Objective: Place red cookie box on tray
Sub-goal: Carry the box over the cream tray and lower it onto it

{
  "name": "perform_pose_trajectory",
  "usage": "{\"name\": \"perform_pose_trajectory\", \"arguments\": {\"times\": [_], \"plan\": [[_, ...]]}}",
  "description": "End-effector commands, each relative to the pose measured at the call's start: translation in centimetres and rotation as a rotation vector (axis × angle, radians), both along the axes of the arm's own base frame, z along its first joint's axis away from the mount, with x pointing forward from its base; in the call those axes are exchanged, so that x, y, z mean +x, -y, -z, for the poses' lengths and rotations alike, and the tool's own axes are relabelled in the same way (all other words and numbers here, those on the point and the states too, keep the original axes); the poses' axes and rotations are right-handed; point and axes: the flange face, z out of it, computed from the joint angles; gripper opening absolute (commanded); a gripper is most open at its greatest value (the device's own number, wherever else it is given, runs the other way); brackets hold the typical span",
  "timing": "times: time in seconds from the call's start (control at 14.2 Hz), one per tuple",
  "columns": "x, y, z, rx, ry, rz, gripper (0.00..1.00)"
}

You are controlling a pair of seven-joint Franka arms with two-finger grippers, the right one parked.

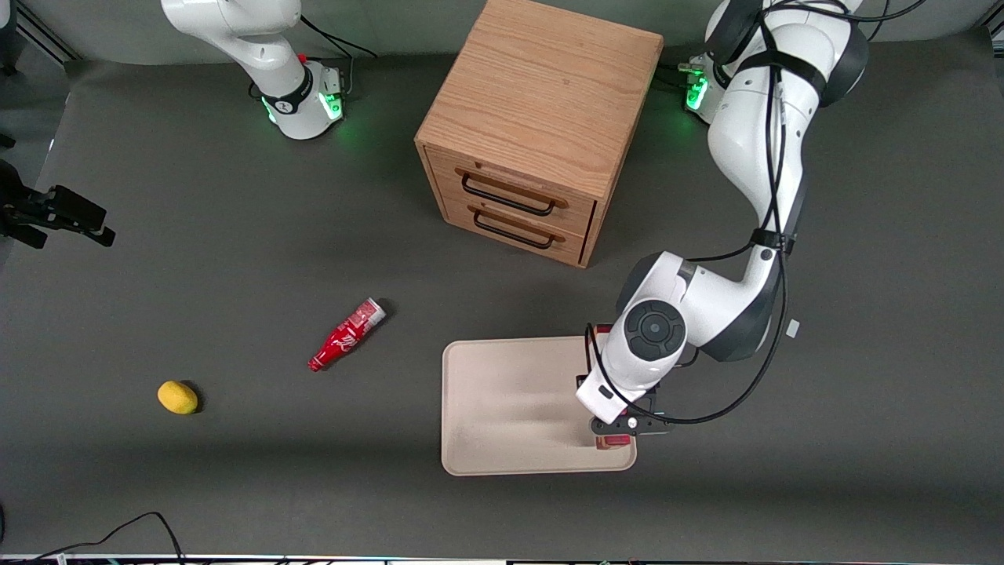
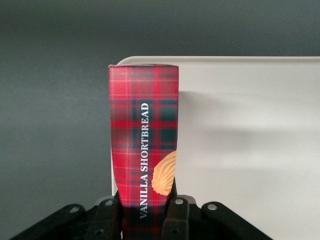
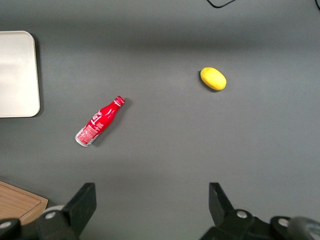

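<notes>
My left gripper (image 1: 620, 428) is shut on the red cookie box (image 1: 613, 442), a slim plaid box with a golden cookie picture. The wrist hides most of the box in the front view. In the left wrist view the box (image 2: 145, 135) runs out lengthwise from between the black fingers (image 2: 176, 212) of the gripper (image 2: 145, 202). The box lies along the edge of the cream tray (image 1: 510, 400) that is toward the working arm's end. The tray's pale floor (image 2: 245, 150) lies beside and under it. I cannot tell whether the box touches the tray.
A wooden two-drawer cabinet (image 1: 533, 133) stands farther from the front camera than the tray. A red bottle (image 1: 345, 335) lies on its side and a yellow lemon (image 1: 177, 397) sits toward the parked arm's end of the table.
</notes>
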Motion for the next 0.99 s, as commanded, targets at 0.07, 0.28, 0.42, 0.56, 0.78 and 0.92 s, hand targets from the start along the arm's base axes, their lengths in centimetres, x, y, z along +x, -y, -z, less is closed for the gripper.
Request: {"name": "perform_pose_trajectory", "arguments": {"times": [0.07,0.28,0.42,0.56,0.78,0.92], "plan": [[1.0,0.1,0.6,0.003,0.049,-0.013,0.0],[1.2,0.1,2.1,0.023,0.074,0.015,0.0],[1.3,0.0,2.7,0.023,0.076,0.016,0.0],[1.2,0.0,3.0,0.023,0.075,0.017,0.19],[1.1,0.2,3.4,0.02,0.077,0.016,1.0],[1.1,0.2,3.2,0.018,0.078,0.016,1.0]]}}
